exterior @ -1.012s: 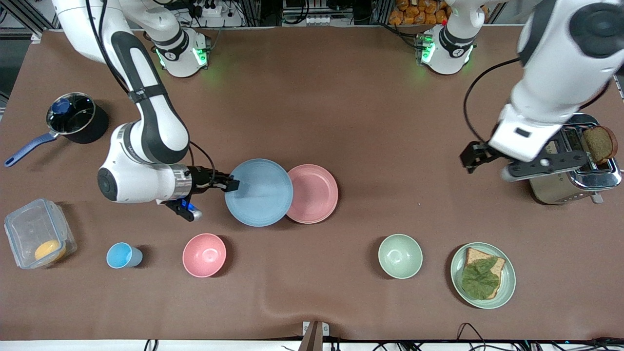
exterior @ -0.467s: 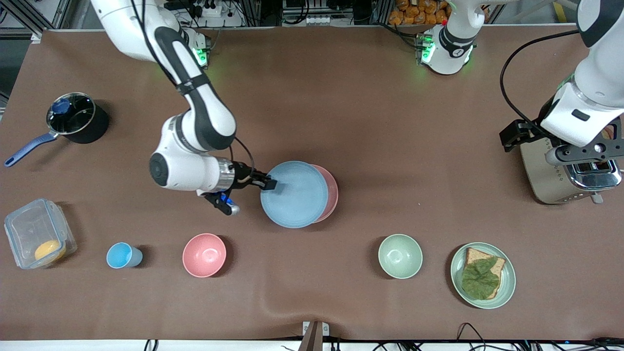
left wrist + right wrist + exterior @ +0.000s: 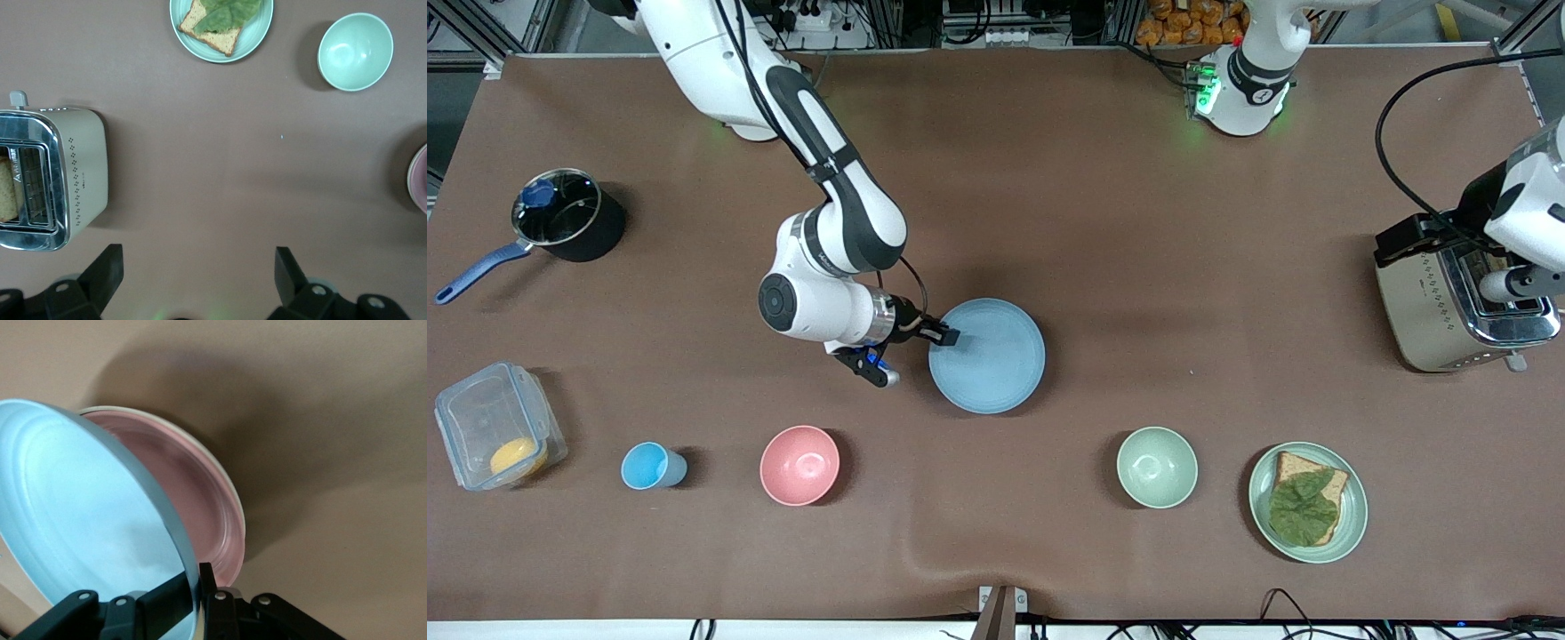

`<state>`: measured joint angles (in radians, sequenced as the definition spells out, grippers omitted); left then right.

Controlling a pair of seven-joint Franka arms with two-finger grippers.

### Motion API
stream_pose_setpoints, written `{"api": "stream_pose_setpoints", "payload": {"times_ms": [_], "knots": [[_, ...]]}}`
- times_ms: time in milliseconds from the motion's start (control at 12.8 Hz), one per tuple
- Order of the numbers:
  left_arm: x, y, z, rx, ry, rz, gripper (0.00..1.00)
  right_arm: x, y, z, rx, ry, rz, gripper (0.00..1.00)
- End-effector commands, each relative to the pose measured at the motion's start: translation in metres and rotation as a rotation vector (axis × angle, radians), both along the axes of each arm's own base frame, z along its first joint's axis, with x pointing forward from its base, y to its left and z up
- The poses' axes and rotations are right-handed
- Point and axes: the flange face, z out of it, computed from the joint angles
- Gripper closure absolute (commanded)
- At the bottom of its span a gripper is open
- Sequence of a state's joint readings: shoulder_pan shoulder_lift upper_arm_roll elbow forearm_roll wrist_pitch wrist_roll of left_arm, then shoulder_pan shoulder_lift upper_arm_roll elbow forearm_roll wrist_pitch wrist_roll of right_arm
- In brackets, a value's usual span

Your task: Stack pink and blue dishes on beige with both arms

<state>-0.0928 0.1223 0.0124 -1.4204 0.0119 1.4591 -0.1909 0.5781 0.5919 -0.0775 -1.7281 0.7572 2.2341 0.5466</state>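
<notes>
My right gripper (image 3: 947,337) is shut on the rim of the light blue plate (image 3: 989,356), near the middle of the table. In the right wrist view the blue plate (image 3: 80,513) hangs tilted over the pale pink plate (image 3: 200,493), and its rim is pinched between the fingers. A cream-beige rim (image 3: 175,429) shows under the pink plate. From the front the blue plate hides both. My left gripper (image 3: 198,280) is open and empty. It hangs over the toaster's edge (image 3: 1405,238), and its wrist view catches the pink plate's edge (image 3: 420,183).
A toaster (image 3: 1463,307) stands at the left arm's end. Along the near side are a green plate with bread and a leaf (image 3: 1307,502), a green bowl (image 3: 1157,467), a pink bowl (image 3: 799,465), a blue cup (image 3: 649,466) and a clear container (image 3: 496,425). A pot (image 3: 560,213) sits at the right arm's end.
The right arm carried the blue plate toward the left arm's end, from beside the pink plate to over it. The left arm drew back over the toaster.
</notes>
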Motion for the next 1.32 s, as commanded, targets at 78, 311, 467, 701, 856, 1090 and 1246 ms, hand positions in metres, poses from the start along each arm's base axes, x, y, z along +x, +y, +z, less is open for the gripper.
{"api": "stream_pose_setpoints", "payload": {"times_ms": [78, 311, 467, 701, 856, 1090, 1246], "knots": [[-0.013, 0.013, 0.015, -0.019, 0.005, -0.019, 0.0, -0.007, -0.004, -0.006, -0.051, -0.004, 0.023, 1.0], [-0.016, 0.012, 0.019, -0.015, 0.0, -0.01, 0.0, -0.006, -0.003, -0.011, -0.062, -0.015, 0.016, 1.0], [-0.014, 0.005, 0.017, -0.018, -0.001, -0.009, 0.0, -0.009, 0.003, -0.012, -0.066, -0.008, 0.007, 1.0], [-0.012, -0.011, 0.014, -0.005, -0.004, 0.007, 0.0, -0.01, 0.005, -0.012, -0.067, -0.007, 0.009, 0.17], [-0.011, -0.011, 0.012, -0.009, -0.002, 0.016, 0.0, -0.008, 0.001, -0.007, -0.063, -0.006, 0.008, 0.0], [-0.01, -0.01, 0.012, -0.013, -0.001, 0.019, 0.0, 0.012, -0.043, 0.032, -0.167, -0.047, 0.103, 0.0], [-0.01, -0.011, 0.012, -0.014, -0.005, 0.017, 0.0, 0.027, -0.091, 0.067, -0.289, -0.046, 0.247, 0.0]]}}
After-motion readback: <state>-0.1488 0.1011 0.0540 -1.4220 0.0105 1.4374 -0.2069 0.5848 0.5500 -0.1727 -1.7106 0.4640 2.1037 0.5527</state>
